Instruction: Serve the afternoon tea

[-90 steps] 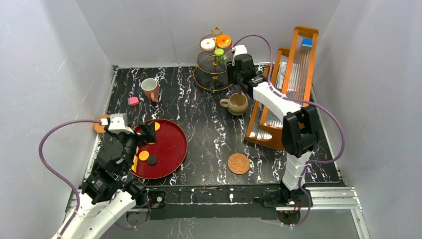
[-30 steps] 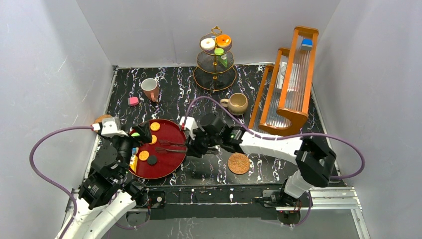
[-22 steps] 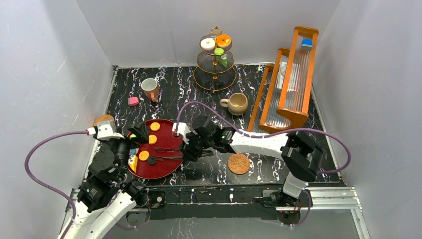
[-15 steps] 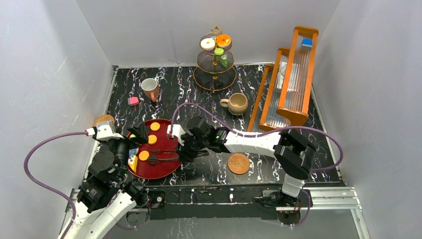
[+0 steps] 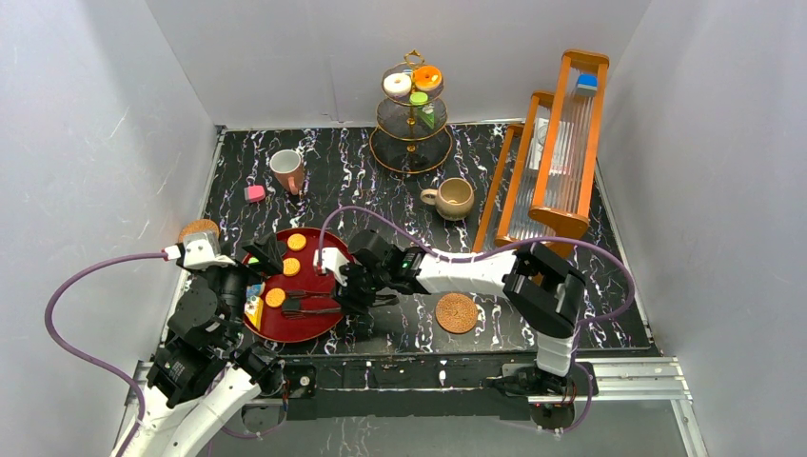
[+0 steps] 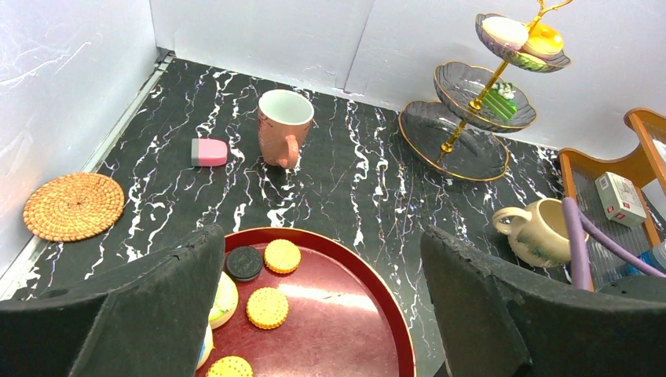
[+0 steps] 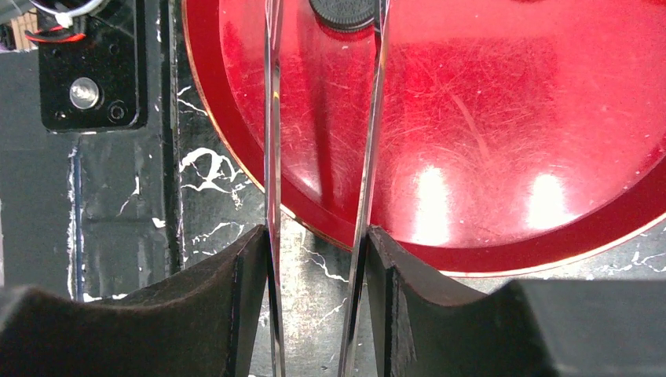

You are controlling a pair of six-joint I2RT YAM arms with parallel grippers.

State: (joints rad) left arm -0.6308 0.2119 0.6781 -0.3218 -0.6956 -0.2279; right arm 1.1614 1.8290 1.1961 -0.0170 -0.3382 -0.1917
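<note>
Pinching black tongs in right tool, straddling dark cookie on red tray with tong arms; hovering left tool, jaws wide apart, over tray's left side.

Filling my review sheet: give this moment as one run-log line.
right gripper: part open, holding black tongs, tips near dark cookie on red tray | left gripper: open, above tray
</note>
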